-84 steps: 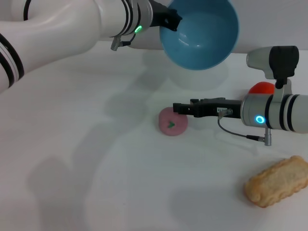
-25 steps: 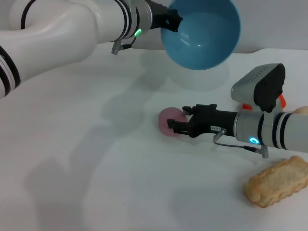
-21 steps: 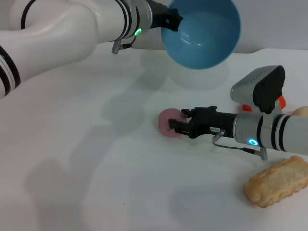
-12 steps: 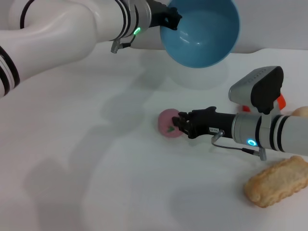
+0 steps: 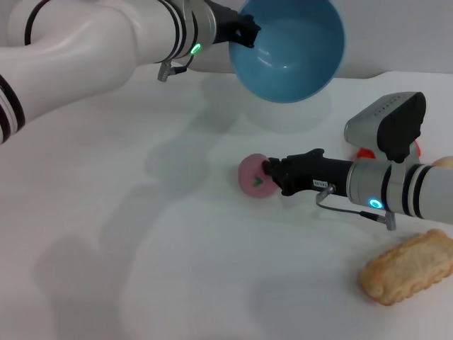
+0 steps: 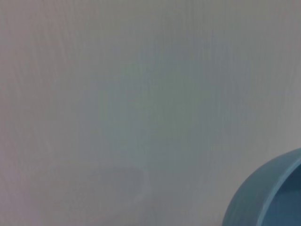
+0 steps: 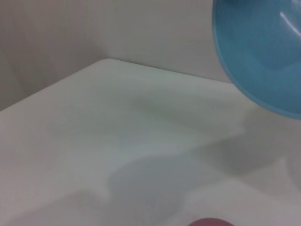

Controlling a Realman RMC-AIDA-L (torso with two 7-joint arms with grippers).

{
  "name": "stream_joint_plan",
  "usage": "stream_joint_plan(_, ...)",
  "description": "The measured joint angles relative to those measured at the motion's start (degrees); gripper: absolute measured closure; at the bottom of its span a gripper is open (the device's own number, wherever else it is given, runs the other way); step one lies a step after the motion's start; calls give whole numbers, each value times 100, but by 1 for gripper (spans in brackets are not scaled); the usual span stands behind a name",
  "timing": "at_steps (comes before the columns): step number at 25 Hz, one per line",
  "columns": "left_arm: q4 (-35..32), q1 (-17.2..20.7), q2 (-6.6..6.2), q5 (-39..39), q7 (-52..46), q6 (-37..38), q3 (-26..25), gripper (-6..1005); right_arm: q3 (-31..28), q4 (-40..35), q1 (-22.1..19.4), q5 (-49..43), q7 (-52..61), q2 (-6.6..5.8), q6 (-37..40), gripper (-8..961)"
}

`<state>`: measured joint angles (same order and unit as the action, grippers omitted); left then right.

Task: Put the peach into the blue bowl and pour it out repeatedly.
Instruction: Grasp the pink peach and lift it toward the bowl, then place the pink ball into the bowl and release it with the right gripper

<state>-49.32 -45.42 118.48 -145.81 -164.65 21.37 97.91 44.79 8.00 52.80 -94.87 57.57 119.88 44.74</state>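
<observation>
White table [image 5: 177, 269]. Left gripper [image 5: 244, 33] clamps the tilted blue bowl [image 5: 287, 49] aloft by its rim. Right gripper [image 5: 272, 173] pinches the peach [image 5: 253, 177] below — a biscuit [image 5: 407, 268] nearby, a red fruit [image 5: 364, 151] mostly hidden behind the arm.

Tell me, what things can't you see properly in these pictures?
- The peach: in the right wrist view the picture's edge cuts off all but a sliver.
- The red-orange fruit: in the head view the right arm hides most of it.
- The blue bowl: cut off by the top edge of the head view; the left wrist view shows only a corner.
- The right tool: whether it truly grips the peach is unclear.
</observation>
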Motion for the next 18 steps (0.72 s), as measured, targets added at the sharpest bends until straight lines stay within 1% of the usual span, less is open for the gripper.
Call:
stream_joint_plan(2,2,4,0,0,5,2,-1,1000,0,-7,-1,-2,0,0,50,919)
stream_joint_plan(4,8,9,-1,0,7,8,-1,1000,30,-28,-6,-16,-1,-3,274,920)
stream_joint_plan(8,22,14,-13,-2,9,88,-7,999,70,-347,-165,-99,37,-57,1116,914)
stream_joint_plan(12,117,-52,-17,-42,18,330,-92,1000,79,-1108,-473,-227,288,-90,2042,909)
stream_joint_plan(14,183,-114,-23,-58,24,518,-193,1000,82,-1622,-627,-341,527,-83,2363,907)
stream_joint_plan(18,255,-206,-38,-161,23,985,-412,999,129,-2358,-801,-395,860,-83,2753,901)
